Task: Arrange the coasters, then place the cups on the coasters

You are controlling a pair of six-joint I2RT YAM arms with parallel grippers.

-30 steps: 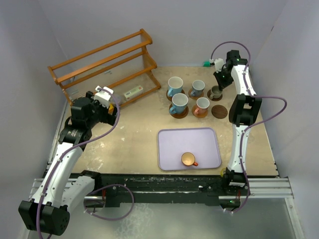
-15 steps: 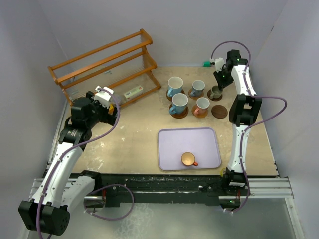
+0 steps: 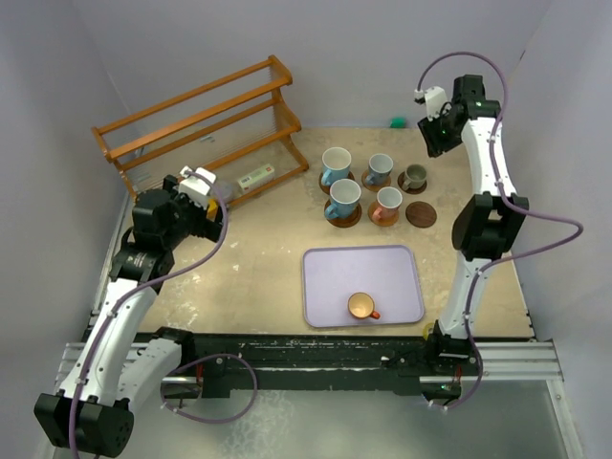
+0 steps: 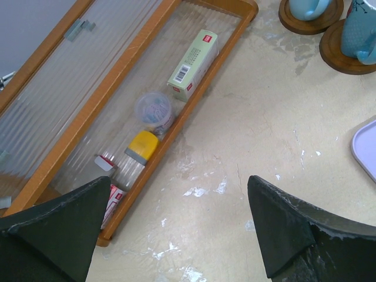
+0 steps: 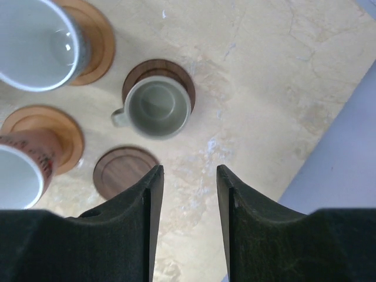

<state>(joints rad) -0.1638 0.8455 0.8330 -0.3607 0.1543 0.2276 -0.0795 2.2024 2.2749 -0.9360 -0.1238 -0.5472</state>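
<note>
The right tool [image 5: 188, 170] hangs above the far right of the counter [image 3: 258, 258], jaws partly apart with nothing between them. Below it a grey-olive ceramic cup [image 5: 158, 107] sits on its own dark wooden coaster [image 5: 175, 66]. Just nearer, one dark brown round wooden coaster [image 5: 124, 171] lies bare.

The one cup without a coaster, a small orange handled cup [image 3: 360, 306], stands on the lavender rectangular tray [image 3: 325, 268], nearer and slightly left of this tool, handle pointing right.

The left tool [image 4: 179, 182], spread wide and empty, hovers by the wooden rack [image 4: 117, 76], well apart from both. The right arm looks better placed.

No legible text or numbers
</note>
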